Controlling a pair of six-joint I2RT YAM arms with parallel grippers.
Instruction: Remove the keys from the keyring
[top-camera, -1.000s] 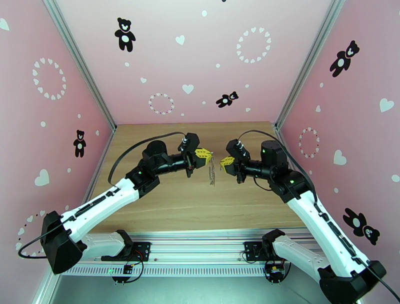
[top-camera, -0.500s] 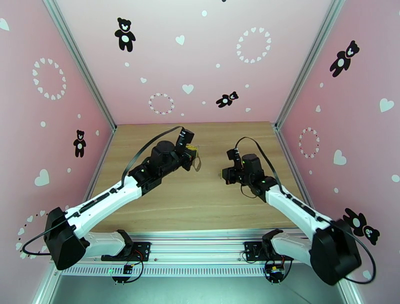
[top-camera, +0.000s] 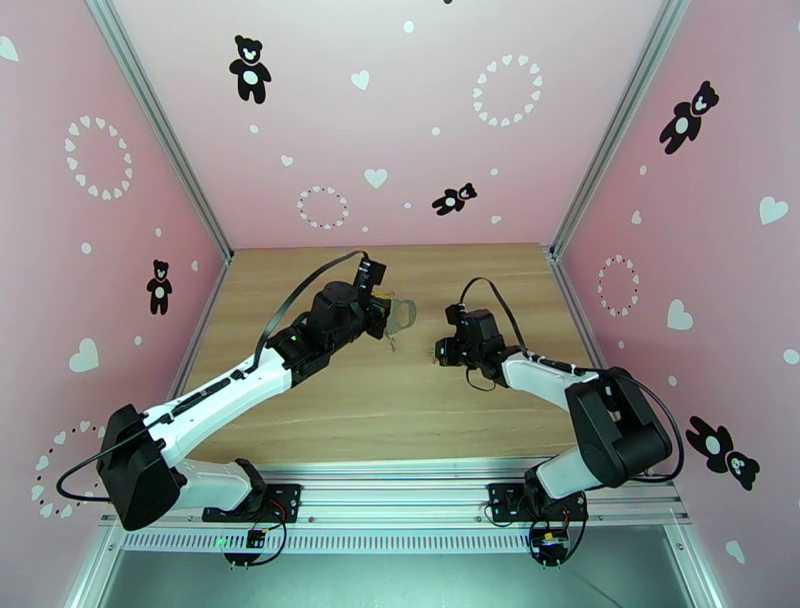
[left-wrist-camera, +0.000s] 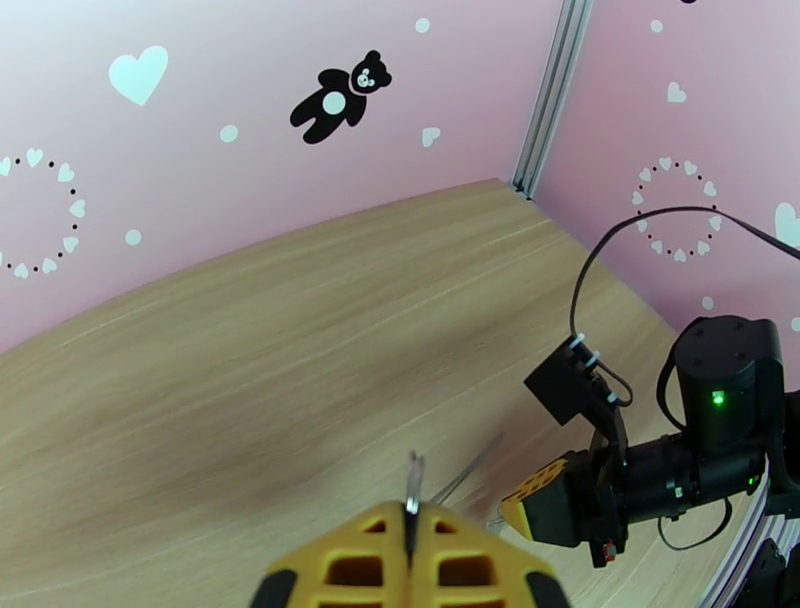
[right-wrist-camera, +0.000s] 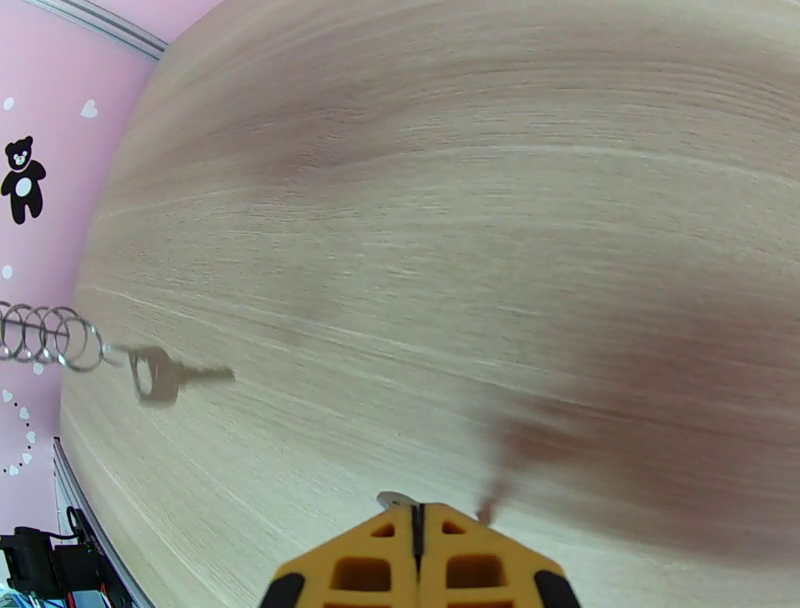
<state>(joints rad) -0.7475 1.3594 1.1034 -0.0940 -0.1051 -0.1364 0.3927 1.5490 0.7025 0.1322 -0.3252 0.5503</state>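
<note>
**Keyring in the left jaws, one key dangling between the arms**

Keyring (top-camera: 402, 315) and left gripper (top-camera: 386, 312) meet far of the surface's middle, and the jaws there are pressed fully together on the ring. From the left wrist we see a thin metal edge standing up between the yellow fingers (left-wrist-camera: 350, 560). Below the loop runs a chain (right-wrist-camera: 45, 335) of small rings, and one key (right-wrist-camera: 157, 375) hangs from its end. The key is blurred, its long axis in line with the chain and its shaft pointing away from the ring.

The right gripper (top-camera: 443, 352) sits to the right of the keyring and a little nearer, apart from it and low over the surface (top-camera: 400, 410). Its jaws are closed tight as well. A sliver of metal shows at their tip from the right wrist, part of a key they hold.

We judge that the coming move turns on this: the hanging key lies left and slightly far of the right jaws, which already hold a key.

Wooden surface stretches wide around both arms, and the pink walls (top-camera: 150, 200) stand well back.
</note>
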